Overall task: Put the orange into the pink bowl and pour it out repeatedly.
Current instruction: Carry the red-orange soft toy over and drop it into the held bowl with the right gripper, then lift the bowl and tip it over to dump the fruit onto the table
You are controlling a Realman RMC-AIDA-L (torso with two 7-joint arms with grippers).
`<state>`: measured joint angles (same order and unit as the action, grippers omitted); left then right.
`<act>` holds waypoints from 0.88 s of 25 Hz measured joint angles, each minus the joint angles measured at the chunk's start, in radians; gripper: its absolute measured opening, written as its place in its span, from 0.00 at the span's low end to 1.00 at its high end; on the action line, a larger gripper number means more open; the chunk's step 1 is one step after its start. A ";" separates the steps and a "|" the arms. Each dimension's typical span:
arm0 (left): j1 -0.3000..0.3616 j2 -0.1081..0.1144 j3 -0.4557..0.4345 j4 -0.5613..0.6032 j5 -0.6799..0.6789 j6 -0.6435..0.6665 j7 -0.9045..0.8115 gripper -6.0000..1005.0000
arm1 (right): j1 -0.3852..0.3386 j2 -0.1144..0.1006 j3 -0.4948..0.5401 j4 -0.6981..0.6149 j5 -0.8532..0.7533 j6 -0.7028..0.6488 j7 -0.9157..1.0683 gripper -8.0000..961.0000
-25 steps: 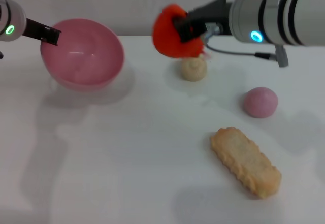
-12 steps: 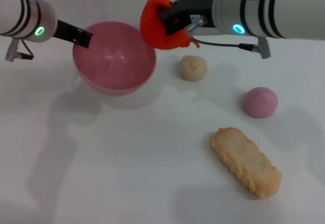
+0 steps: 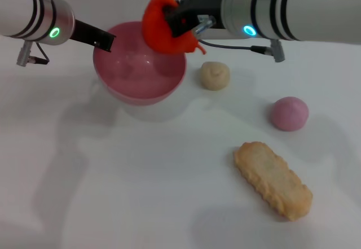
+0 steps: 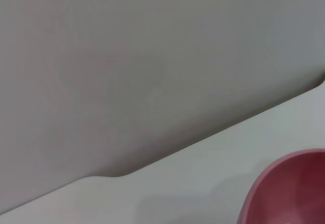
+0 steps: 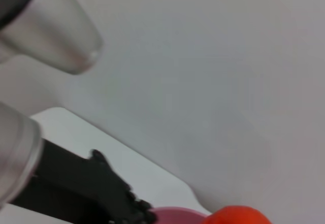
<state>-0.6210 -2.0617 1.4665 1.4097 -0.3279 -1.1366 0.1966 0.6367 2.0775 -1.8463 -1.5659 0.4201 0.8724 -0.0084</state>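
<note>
Right gripper (image 3: 179,22) clamped on the orange (image 3: 161,24), now above the pink bowl (image 3: 139,61) rim; left gripper (image 3: 105,41) gripping far rim, bowl carried nearer. Release imminent.

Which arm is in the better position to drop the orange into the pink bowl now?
The right. Its gripper holds the orange over the pink bowl, while the left gripper grips the bowl's rim.

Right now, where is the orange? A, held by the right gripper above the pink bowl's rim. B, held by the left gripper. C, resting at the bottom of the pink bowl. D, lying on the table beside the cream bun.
A: the right gripper grips the orange above the pink bowl.
</note>
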 joint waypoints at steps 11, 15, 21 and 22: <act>0.000 0.000 0.002 0.000 -0.005 0.006 0.001 0.05 | 0.007 0.001 -0.018 0.053 0.045 -0.066 -0.012 0.24; 0.004 0.000 0.010 0.005 -0.003 0.032 0.034 0.05 | -0.035 0.001 0.014 0.016 0.021 -0.083 0.010 0.41; 0.047 0.002 0.042 0.101 0.005 0.071 0.109 0.05 | -0.247 0.001 0.289 -0.170 -0.039 -0.046 0.066 0.66; 0.061 0.002 0.056 0.121 0.005 0.091 0.127 0.05 | -0.284 0.001 0.327 -0.196 -0.022 -0.041 0.065 0.70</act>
<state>-0.5603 -2.0596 1.5224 1.5305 -0.3229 -1.0457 0.3238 0.3530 2.0785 -1.5191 -1.7618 0.3979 0.8312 0.0569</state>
